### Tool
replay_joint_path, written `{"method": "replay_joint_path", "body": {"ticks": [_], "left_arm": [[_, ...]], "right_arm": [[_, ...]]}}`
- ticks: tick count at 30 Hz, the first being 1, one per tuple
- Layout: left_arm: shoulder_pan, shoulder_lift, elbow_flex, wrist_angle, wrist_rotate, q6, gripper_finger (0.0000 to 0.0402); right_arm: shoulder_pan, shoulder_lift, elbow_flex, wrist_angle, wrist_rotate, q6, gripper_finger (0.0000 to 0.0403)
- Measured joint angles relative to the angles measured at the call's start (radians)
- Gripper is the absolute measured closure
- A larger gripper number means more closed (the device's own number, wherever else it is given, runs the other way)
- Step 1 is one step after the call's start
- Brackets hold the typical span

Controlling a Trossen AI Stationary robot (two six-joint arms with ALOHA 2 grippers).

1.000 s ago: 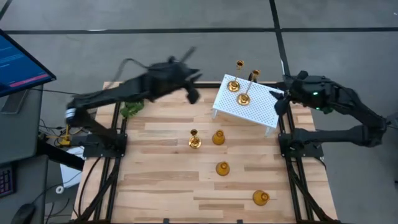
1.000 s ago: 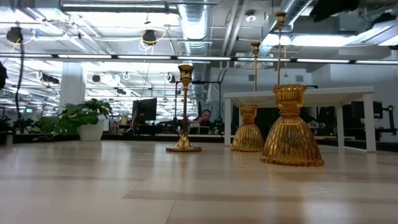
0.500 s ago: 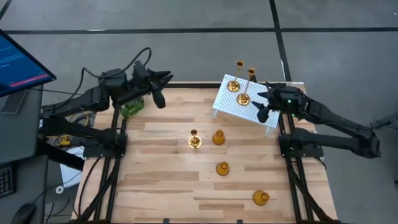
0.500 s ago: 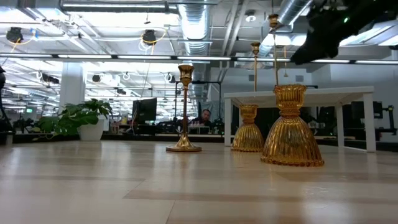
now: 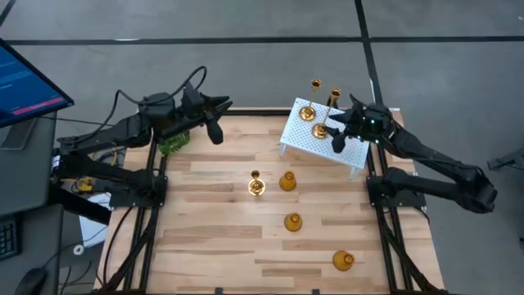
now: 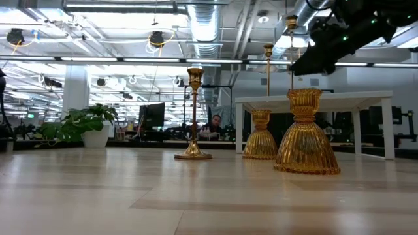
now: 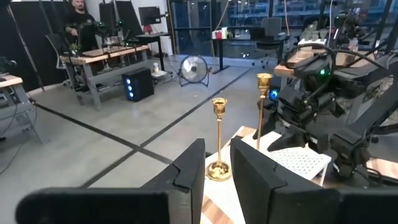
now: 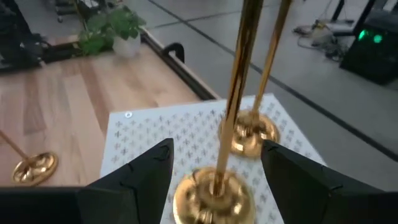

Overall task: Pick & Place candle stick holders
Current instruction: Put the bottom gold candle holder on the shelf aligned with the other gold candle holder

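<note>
Two tall brass sticks stand by their round bases on the white perforated stand. A third tall stick and three squat amber holders stand on the wooden table. My right gripper is open over the stand. Its fingers stand on either side of the nearer stick's stem and base without touching them. My left gripper hovers empty at the table's far left, its fingers a little apart.
A green leafy plant sits at the table's far left edge, just below my left arm. The stand takes up the far right corner. A monitor stands off the table to the left. Bare wood lies along the near left part of the table.
My left gripper has drawn back from over the far middle of the table toward its far left corner. My right gripper has gone from the table's right edge toward the left, over the stand, up to the nearer tall stick. The holders have not moved.
</note>
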Motion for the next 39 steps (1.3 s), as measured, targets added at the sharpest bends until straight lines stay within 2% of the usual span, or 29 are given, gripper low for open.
{"method": "replay_joint_path", "body": {"ticks": [6, 11, 14, 21, 27, 34, 39], "left_arm": [[0.000, 0.000, 0.000, 0.002, -0.020, 0.000, 0.0325], [0.000, 0.000, 0.000, 0.002, -0.020, 0.000, 0.0325], [0.000, 0.000, 0.000, 0.002, -0.020, 0.000, 0.0325], [0.000, 0.000, 0.000, 0.002, -0.020, 0.001, 0.0325], [0.000, 0.000, 0.000, 0.002, -0.020, 0.000, 0.0325], [0.000, 0.000, 0.001, 0.002, -0.020, 0.000, 0.0325], [0.000, 0.000, 0.001, 0.002, -0.020, 0.001, 0.0325]], "right_arm": [[-0.020, 0.073, 0.000, 0.060, -0.046, -0.011, 0.0168], [-0.021, 0.073, 0.000, 0.078, -0.046, -0.023, 0.0184], [-0.021, 0.074, 0.000, 0.078, -0.045, -0.041, 0.0214], [-0.027, 0.091, 0.000, 0.078, -0.046, -0.052, 0.0317], [-0.026, 0.091, 0.000, 0.080, -0.047, -0.061, 0.0388], [-0.036, 0.041, 0.000, 0.080, 0.006, -0.071, 0.0385], [-0.098, 0.008, 0.000, 0.080, 0.000, -0.056, 0.0395]]}}
